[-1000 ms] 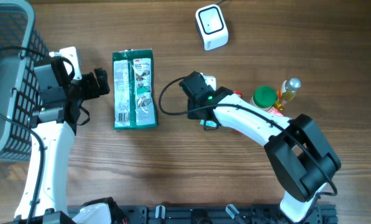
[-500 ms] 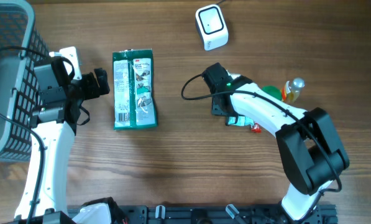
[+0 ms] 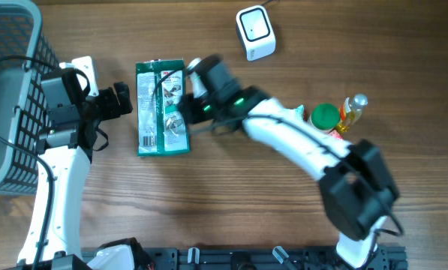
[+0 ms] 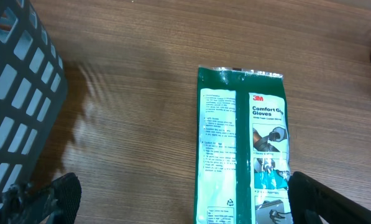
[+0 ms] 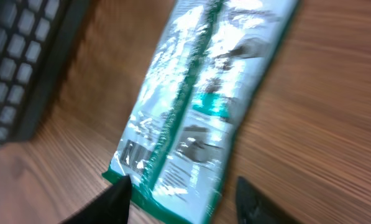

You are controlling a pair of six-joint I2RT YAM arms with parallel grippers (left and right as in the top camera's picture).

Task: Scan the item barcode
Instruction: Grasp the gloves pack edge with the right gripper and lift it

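The item, a green and white glove pack [image 3: 162, 109], lies flat on the wood table. My left gripper [image 3: 126, 100] stands open just off its left edge. In the left wrist view the pack [image 4: 241, 149] runs up between that gripper's [image 4: 185, 208] wide-apart fingers, nearer the right one. My right gripper [image 3: 183, 101] hangs over the pack's right side, blurred. In the right wrist view the pack [image 5: 204, 106] has one end between the parted jaws of the right gripper [image 5: 185, 205], which is open. The white barcode scanner [image 3: 255, 32] stands at the back.
A dark mesh basket [image 3: 6, 97] fills the left edge, and it shows in both wrist views [image 4: 17, 93] [image 5: 23, 62]. A green-capped container [image 3: 323, 116] and a small bottle [image 3: 351, 109] stand at the right.
My right arm has swung left from beside the green-capped container to above the pack, and its jaws have gone from shut to apart. The left arm and the pack have not moved.
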